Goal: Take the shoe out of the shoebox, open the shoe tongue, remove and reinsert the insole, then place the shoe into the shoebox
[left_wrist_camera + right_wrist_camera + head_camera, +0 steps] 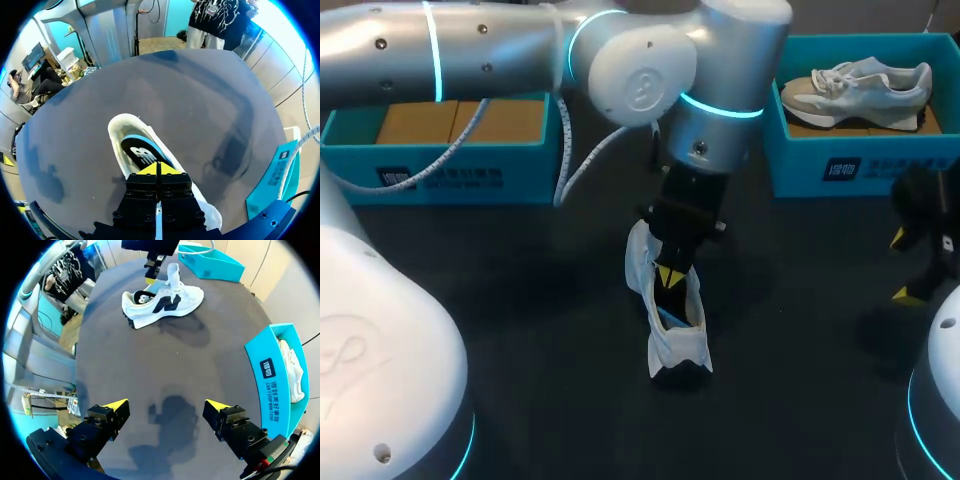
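Observation:
A white shoe [670, 335] with a dark side logo lies in the middle of the black table, also seen ahead of my right gripper as the shoe [165, 302]. Its tongue [173, 274] stands up. A blue and black insole [142, 154] lies inside the shoe [120, 132]. My left gripper [668, 277] hangs over the shoe's opening, shut, with its yellow tips [159, 169] right above the insole's heel end. I cannot tell whether they pinch it. My right gripper [165, 407] stands open and empty over bare table at the right edge [901, 266].
A blue shoebox [860, 170] at the back right holds a second, grey-white shoe [860, 88]. Another blue box [440, 165] with cardboard inside stands at the back left. The right box [272, 375] is beside my right gripper.

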`<control>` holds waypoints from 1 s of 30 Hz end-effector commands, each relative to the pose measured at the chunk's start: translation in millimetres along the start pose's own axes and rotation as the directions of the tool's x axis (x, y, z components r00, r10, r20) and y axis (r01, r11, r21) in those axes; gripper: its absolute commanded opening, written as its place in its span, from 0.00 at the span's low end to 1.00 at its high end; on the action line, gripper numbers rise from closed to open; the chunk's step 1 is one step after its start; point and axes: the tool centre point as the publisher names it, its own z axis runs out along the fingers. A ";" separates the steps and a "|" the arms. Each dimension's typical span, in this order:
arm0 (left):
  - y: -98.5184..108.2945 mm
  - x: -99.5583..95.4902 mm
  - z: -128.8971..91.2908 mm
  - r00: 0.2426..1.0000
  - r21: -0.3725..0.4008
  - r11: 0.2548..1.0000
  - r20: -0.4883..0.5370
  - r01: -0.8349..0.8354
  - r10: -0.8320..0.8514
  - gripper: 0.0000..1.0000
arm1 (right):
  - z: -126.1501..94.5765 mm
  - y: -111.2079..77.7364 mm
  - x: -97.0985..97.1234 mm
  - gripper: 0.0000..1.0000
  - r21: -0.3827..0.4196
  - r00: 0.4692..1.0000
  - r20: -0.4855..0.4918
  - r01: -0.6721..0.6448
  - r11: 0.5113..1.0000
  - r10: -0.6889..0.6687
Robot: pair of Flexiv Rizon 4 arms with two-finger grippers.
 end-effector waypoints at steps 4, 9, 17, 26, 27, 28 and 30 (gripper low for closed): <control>-1.2 9.4 15.6 1.000 0.008 1.000 -0.003 0.005 -0.005 0.00 | -0.3 -0.4 1.5 1.00 0.001 1.000 0.002 0.000 1.000 0.000; 4.7 13.9 26.9 0.999 -0.007 0.999 -0.009 0.036 -0.036 0.00 | -0.3 -0.4 1.5 1.00 0.001 1.000 0.002 0.000 1.000 0.000; 8.7 11.8 38.1 0.998 -0.016 0.999 -0.045 0.043 -0.044 0.00 | -0.3 -0.4 1.5 1.00 0.001 1.000 0.002 0.000 1.000 0.000; 9.5 16.0 60.4 0.994 -0.019 0.997 -0.077 0.071 -0.072 0.00 | -0.3 -0.4 1.5 1.00 0.001 1.000 0.002 0.000 1.000 0.000; 10.4 15.6 63.6 0.993 -0.022 0.997 -0.085 0.078 -0.079 0.00 | -0.3 -0.4 1.5 1.00 0.001 1.000 0.002 0.000 1.000 0.000; 11.3 15.3 66.6 0.992 -0.026 0.996 -0.089 0.085 -0.087 0.00 | -0.3 -0.4 1.5 1.00 0.001 1.000 0.002 0.000 1.000 0.000; 12.8 15.5 72.2 0.992 -0.024 0.996 -0.084 0.087 -0.089 0.00 | -0.3 -0.4 1.5 1.00 0.001 1.000 0.002 0.000 1.000 0.000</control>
